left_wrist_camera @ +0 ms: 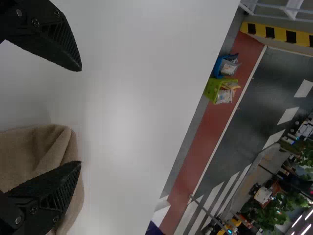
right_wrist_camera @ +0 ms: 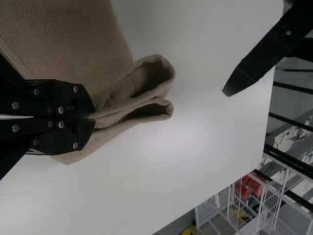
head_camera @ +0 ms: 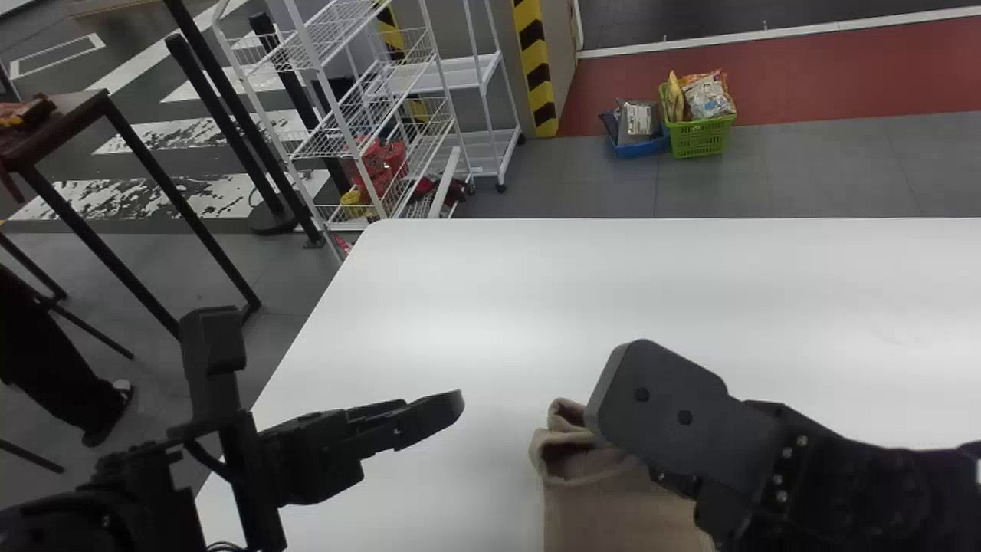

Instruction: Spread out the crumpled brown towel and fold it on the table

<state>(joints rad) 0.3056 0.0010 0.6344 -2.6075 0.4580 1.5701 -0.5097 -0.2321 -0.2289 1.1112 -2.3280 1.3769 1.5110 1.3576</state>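
Observation:
The brown towel [head_camera: 613, 510] lies on the white table, its far end raised in rolled folds beside my right gripper [head_camera: 613, 406]. In the right wrist view, my right gripper [right_wrist_camera: 93, 120] is shut on the towel [right_wrist_camera: 73, 44], pinching a gathered edge with loops of cloth standing out past the fingertips. My left gripper [head_camera: 452, 406] is over the table, left of the towel and apart from it. Its two fingers stand wide open in the left wrist view, where the left gripper [left_wrist_camera: 81, 116] holds nothing and one finger overlaps the view of the towel [left_wrist_camera: 34, 149].
The white table [head_camera: 475, 291] has its left edge under the left arm. Beyond it are a white wire rack [head_camera: 383, 115], a green basket [head_camera: 701, 136] and a blue basket [head_camera: 640, 147] on the floor. A dark side table [head_camera: 61, 126] stands to the left.

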